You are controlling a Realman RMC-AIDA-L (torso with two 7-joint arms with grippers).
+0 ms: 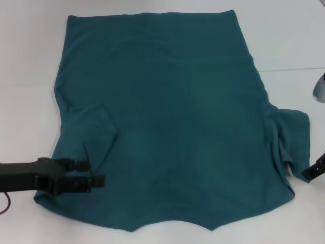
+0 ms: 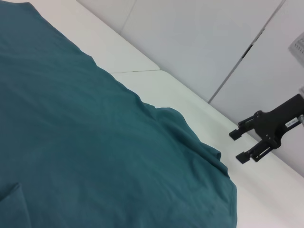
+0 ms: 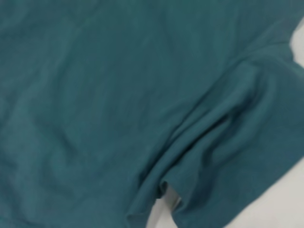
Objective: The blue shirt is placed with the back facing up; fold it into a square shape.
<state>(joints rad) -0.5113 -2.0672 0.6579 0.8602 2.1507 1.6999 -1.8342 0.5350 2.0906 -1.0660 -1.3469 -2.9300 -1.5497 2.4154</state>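
Observation:
The blue shirt point(image 1: 177, 117) lies spread flat on the white table point(image 1: 30, 61), plain side up, collar end toward me. Its left sleeve point(image 1: 96, 132) is folded inward over the body, and the right sleeve point(image 1: 292, 137) lies bunched and creased. My left gripper point(image 1: 94, 173) hovers open over the shirt's near left corner, its fingers pointing inward with nothing between them. My right gripper point(image 1: 309, 174) sits just off the right sleeve's edge, and its open jaws show empty in the left wrist view point(image 2: 236, 146). The right wrist view shows the creased sleeve fabric point(image 3: 223, 142).
A grey rounded object point(image 1: 320, 86) pokes in at the right edge. A thin red cable point(image 1: 5, 206) hangs near the left arm. Bare white tabletop point(image 2: 190, 95) surrounds the shirt, and pale wall panels point(image 2: 199, 38) stand behind the table.

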